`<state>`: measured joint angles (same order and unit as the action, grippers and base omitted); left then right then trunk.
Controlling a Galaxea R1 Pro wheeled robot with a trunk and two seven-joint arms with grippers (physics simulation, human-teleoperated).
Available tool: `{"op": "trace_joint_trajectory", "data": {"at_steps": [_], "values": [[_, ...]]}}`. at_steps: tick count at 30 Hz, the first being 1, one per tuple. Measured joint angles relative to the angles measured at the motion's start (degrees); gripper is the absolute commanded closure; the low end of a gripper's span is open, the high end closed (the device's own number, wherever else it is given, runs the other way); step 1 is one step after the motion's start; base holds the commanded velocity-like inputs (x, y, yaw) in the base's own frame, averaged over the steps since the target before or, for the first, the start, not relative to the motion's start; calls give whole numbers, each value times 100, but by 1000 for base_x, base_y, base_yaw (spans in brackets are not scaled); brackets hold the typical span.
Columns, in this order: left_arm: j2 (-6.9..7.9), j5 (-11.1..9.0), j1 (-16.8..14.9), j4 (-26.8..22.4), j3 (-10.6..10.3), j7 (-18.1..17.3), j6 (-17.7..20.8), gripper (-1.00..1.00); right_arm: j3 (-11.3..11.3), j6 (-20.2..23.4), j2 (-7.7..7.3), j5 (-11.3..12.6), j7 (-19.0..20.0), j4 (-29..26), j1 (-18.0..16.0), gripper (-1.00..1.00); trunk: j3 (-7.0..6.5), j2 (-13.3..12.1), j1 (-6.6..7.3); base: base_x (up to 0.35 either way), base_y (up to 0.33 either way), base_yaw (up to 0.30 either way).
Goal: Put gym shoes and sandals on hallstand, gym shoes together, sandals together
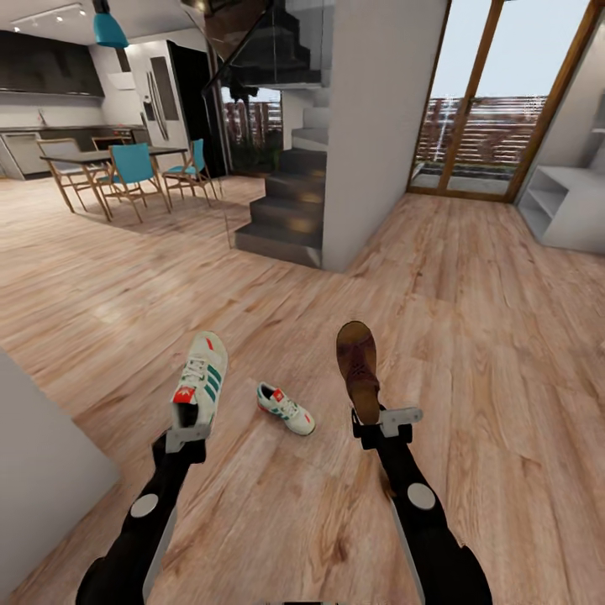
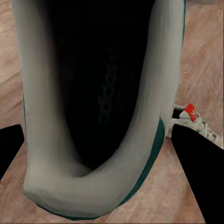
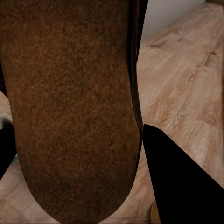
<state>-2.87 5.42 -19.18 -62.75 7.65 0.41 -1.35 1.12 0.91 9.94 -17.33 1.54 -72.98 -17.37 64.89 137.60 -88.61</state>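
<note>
Both arms reach forward over the floor (image 1: 470, 353), each carrying a shoe. Left gripper (image 1: 188, 435) is clamped on the heel of a sneaker (image 1: 200, 378), held off the planks with its toe pointing away; in the left wrist view the black fingers (image 2: 198, 163) flank the sneaker's dark opening (image 2: 98, 93). Right gripper (image 1: 385, 424) is closed on the heel end of a sandal (image 1: 359, 366), also raised with its toe pointing away; the right wrist view shows its brown footbed (image 3: 70, 102) between the fingers (image 3: 177, 182).

Just beyond and between the 2 grippers, the 2nd sneaker (image 1: 286, 408) lies on the floor, well apart from both held shoes.

Farther off stand a white pillar (image 1: 378, 126) and dark stairs (image 1: 290, 202). At the far right is a pale shelf unit (image 1: 565, 206) beside glass doors (image 1: 496, 92). Far left, a dining table (image 1: 118, 155) with teal chairs (image 1: 134, 164).
</note>
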Motion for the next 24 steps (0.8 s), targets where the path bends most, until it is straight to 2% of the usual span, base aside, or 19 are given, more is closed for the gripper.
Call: {"op": "trace_joint_trajectory", "data": {"at_steps": [2, 5, 11, 14, 20, 24], "values": [[-10, -2, 49, 202, 2, 31, -577, 100, 0, -5, 0, 2, -4, 80, 0, 100, -8, 0, 0, 0, 0, -279], [-15, -14, 83, 668, 2, 62, -1210, 100, 0, -9, 0, 3, -6, 126, 0, 100, -19, 0, 0, 0, 0, -279], [-17, -268, 91, 1235, 20, 77, -2135, 100, 0, -11, 0, 11, -7, 144, 0, 100, -43, 0, 0, 0, 0, -279], [2, -358, 91, 1305, 48, 83, -2284, 100, 0, -12, 0, 12, -7, 147, 0, 100, -55, 0, 0, 0, 0, -279], [57, -342, 92, 1237, 42, 24, -2255, 100, 10, -7, 0, 13, -7, 142, 0, 100, -78, 0, 0, 0, 0, -279], [88, -356, 379, 1113, 63, 41, -2243, 100, 11, -41, 0, 21, -11, 246, 0, 100, -93, 0, 0, 0, 0, -279]]}}
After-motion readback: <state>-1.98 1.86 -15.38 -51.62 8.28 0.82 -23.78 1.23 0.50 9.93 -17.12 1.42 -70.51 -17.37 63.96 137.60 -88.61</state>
